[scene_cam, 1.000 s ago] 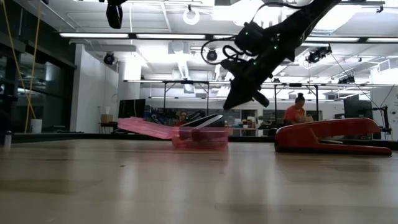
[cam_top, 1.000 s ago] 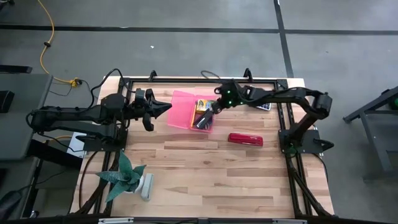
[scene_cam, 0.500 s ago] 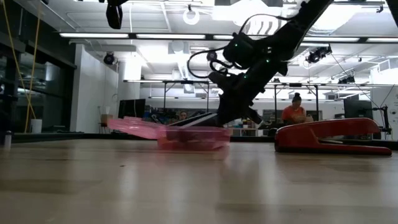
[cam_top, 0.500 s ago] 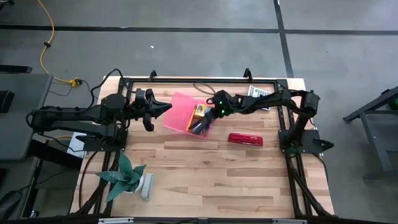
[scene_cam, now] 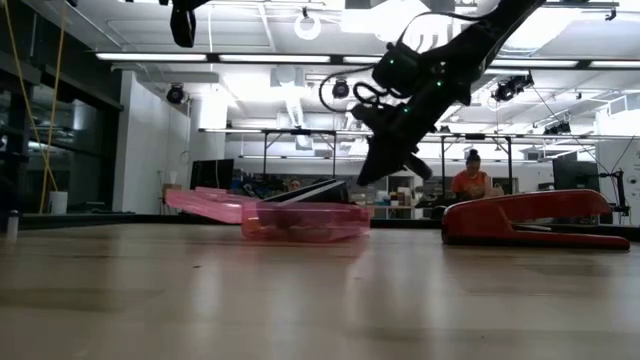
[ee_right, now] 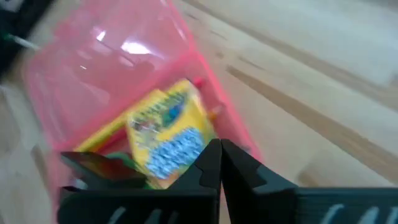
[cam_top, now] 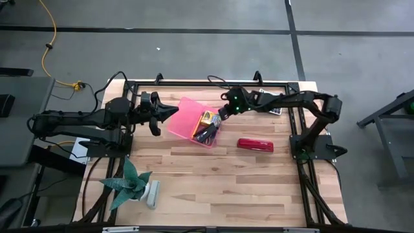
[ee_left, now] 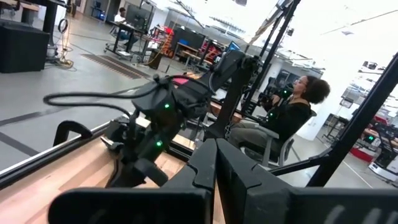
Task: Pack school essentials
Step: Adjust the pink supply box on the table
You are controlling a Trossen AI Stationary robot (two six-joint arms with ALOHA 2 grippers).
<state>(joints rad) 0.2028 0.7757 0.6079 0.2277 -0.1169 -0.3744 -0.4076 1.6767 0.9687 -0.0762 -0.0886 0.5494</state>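
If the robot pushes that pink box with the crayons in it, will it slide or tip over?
The pink box would probably slide, since it sits low and flat on the smooth wooden table. Its open lid might wobble or flap. The crayon box inside may shift about, as it looks loosely packed.

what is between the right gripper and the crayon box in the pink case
Nothing visible. The right gripper, shut, hangs just above the open pink case, and the crayon box lies uncovered inside it.
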